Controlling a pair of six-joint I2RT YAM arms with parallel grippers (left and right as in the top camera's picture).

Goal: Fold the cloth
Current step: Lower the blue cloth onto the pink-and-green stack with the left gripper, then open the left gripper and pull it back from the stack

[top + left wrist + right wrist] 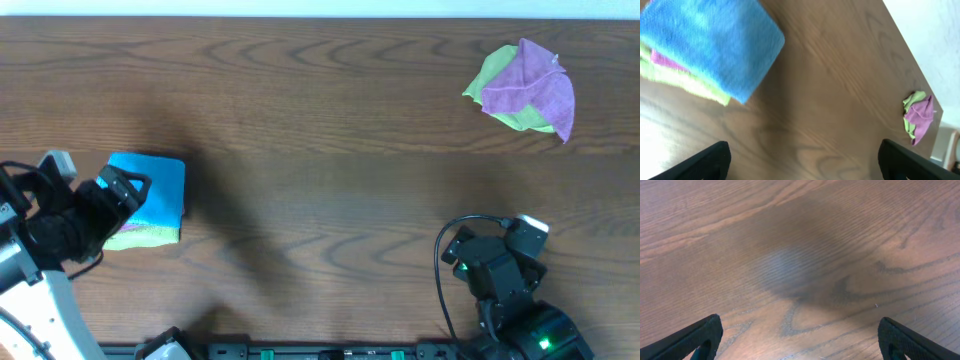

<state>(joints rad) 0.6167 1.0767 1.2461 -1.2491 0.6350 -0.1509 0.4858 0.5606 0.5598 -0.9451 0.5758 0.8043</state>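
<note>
The bright blue cloth (pixel 158 185) lies folded on top of a stack, over a purple and a lime-green cloth, at the table's left. In the left wrist view the cloth (pixel 710 42) fills the upper left. My left gripper (pixel 118 190) hovers at the stack's left edge; its fingers (pixel 802 160) are wide apart and hold nothing. My right gripper (pixel 495 250) rests at the front right, far from the cloth. Its fingers (pixel 800 340) are wide apart over bare wood.
A crumpled purple cloth on a lime-green cloth (pixel 525 88) lies at the far right of the table; it also shows in the left wrist view (pixel 917 116). The table's front edge carries the arm bases (pixel 300 350).
</note>
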